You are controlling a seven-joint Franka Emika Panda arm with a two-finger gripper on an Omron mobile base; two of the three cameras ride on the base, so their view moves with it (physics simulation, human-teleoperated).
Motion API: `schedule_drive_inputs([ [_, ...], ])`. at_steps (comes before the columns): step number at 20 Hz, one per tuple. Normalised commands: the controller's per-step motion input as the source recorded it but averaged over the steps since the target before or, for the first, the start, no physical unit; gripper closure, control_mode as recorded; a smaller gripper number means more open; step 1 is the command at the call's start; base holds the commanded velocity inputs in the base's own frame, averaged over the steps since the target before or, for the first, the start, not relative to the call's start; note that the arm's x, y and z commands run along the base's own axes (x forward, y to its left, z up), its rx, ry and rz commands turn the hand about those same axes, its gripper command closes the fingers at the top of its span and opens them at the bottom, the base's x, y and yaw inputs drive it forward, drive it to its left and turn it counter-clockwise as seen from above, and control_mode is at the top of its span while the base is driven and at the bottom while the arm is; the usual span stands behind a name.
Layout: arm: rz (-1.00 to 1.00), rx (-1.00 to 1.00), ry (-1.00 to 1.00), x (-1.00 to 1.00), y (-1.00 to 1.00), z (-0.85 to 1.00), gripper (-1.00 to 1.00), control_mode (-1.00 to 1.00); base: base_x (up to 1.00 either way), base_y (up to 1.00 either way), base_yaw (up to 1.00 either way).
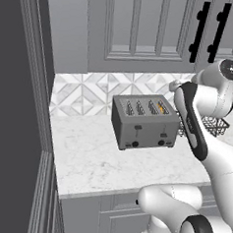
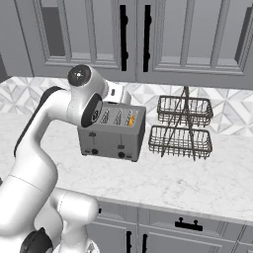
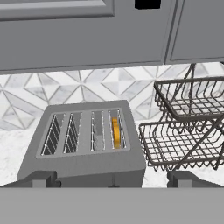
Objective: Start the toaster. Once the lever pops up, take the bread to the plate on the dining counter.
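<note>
The grey four-slot toaster stands on the marble worktop against the tiled wall. The bread sits sunk in its rightmost slot, showing as an orange edge. Both dark levers on the front are high in their tracks. My gripper hovers above and just in front of the toaster, open wide, with nothing between its fingertips. The arm hides part of the toaster's left end in the right base view. The plate and the dining counter are out of view.
A two-tier dark wire basket stands right of the toaster. Grey wall cabinets hang low overhead. A tall dark panel bounds the worktop on the left. Bare marble lies in front of the toaster.
</note>
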Motion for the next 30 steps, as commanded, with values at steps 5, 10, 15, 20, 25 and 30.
schedule_drive_inputs([
  [5, 0.00, 0.00, 0.00, 0.00, 0.00, 0.00, -1.00, -1.00, 0.00, 0.00, 0.00],
  [10, 0.00, 0.00, 0.00, 0.00, 0.00, 0.00, -1.00, -1.00, 0.00, 0.00, 0.00],
  [15, 0.00, 0.00, 0.00, 0.00, 0.00, 0.00, -1.00, -1.00, 0.00, 0.00, 0.00],
  [20, 0.00, 0.00, 0.00, 0.00, 0.00, 0.00, -1.00, -1.00, 0.00, 0.00, 0.00],
  [25, 0.00, 0.00, 0.00, 0.00, 0.00, 0.00, -1.00, -1.00, 0.00, 0.00, 0.00],
  [30, 0.00, 0.00, 0.00, 0.00, 0.00, 0.00, -1.00, -1.00, 0.00, 0.00, 0.00],
])
